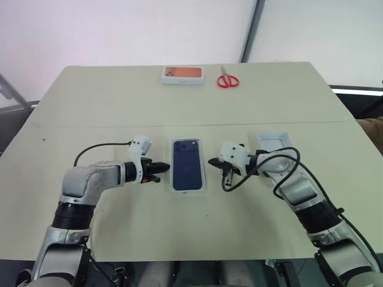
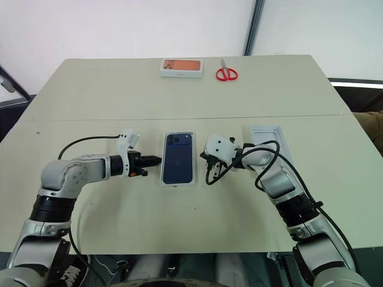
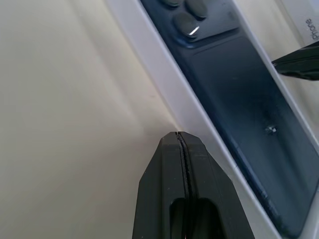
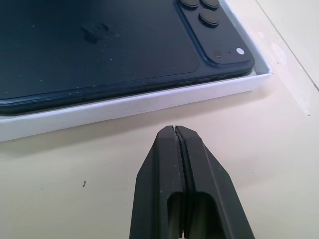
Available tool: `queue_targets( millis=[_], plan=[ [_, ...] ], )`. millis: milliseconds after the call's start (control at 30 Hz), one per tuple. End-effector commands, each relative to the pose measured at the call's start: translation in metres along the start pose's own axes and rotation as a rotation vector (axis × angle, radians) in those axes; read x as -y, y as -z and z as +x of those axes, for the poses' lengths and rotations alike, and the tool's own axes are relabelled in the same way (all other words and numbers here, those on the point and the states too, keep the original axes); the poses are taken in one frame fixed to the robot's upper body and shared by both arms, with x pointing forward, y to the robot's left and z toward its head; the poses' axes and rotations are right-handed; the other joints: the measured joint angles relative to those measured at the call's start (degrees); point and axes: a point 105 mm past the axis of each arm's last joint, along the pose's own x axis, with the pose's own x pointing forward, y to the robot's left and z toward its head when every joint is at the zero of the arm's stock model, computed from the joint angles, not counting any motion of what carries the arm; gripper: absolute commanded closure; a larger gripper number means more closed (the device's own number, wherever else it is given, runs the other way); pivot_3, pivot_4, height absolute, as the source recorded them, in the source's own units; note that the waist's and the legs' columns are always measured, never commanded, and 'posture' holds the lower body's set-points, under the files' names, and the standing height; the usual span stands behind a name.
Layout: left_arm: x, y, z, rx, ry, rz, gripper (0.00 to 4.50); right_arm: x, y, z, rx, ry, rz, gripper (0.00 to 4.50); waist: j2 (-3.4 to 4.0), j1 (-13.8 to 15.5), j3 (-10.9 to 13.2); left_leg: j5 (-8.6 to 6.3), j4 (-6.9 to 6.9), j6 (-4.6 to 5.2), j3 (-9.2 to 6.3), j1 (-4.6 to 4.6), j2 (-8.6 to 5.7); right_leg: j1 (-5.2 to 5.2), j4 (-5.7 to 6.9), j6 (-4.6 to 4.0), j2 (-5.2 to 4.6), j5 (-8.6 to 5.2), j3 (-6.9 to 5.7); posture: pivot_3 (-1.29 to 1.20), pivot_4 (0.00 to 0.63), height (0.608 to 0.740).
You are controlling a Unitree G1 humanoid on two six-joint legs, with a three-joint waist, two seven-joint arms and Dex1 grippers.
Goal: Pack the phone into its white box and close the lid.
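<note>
The glossy navy phone (image 1: pixel 188 162) lies camera-side up in the shallow white box (image 1: pixel 188 190), mid-tabletop. The left gripper (image 3: pixel 178 135) and right gripper (image 4: pixel 174 129) flank the tray, their matte black fingers pressed together, holding nothing. The lid (image 1: pixel 272 143) lies behind the right arm. The matte cream tabletop (image 1: pixel 119 107) carries an orange-topped box (image 1: pixel 182 74) and red scissors (image 1: pixel 227 80) along the far edge
</note>
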Motion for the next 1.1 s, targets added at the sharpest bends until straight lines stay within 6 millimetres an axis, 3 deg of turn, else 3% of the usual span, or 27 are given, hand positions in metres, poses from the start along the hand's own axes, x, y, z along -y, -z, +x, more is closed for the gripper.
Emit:
queue_targets(
  millis=[33, 300, 600, 933, 1100],
  plan=[
    [0.02, 0.025, 0.027, -0.107, 0.079, 0.01, 4.47, -0.004, -0.008, -0.001, 0.025, -0.008, -0.019, 4.48, 0.03, 0.25, -0.02, 0.0, 0.01, 0.0, 0.0, 0.02, -0.01, 0.01, 0.0, 0.0, -0.01, 0.0, 0.0, 0.0, 0.15, 0.74],
    [0.055, 0.02, 0.053, -0.116, 0.209, 0.055, 4.47, 0.002, 0.016, -0.029, -0.056, 0.025, 0.009, 4.48, 0.03, 1.91, -0.02, -0.06, 0.23, 0.11, -0.09, 0.05, -0.11, 0.04, -0.04, 0.01, -0.07, 0.0, -0.09, 0.0, 0.15, 0.74],
    [0.092, 0.016, 0.089, -0.125, 0.318, 0.105, 4.47, -0.004, 0.056, -0.079, -0.2, 0.06, 0.072, 4.48, 0.07, 3.15, -0.05, -0.26, 0.67, 0.42, -0.23, 0.1, -0.14, 0.79, -0.33, 0.04, -0.08, -0.01, -0.34, 0.0, 0.15, 0.74],
    [0.118, 0.011, 0.106, -0.129, 0.401, 0.149, 4.47, -0.003, 0.069, -0.099, -0.26, 0.094, 0.092, 4.48, 0.05, 3.02, -0.04, -0.36, 0.8, 0.57, -0.22, 0.09, -0.18, 0.92, -0.46, 0.08, -0.13, -0.01, -0.37, 0.0, 0.15, 0.74],
    [0.114, 0.008, 0.107, -0.128, 0.398, 0.16, 4.47, -0.004, 0.069, -0.1, -0.261, 0.096, 0.099, 4.48, 0.05, 2.81, -0.03, -0.36, 0.8, 0.57, -0.23, 0.09, -0.18, 0.92, -0.46, 0.11, -0.13, -0.01, -0.37, 0.0, 0.15, 0.74]
  ],
)
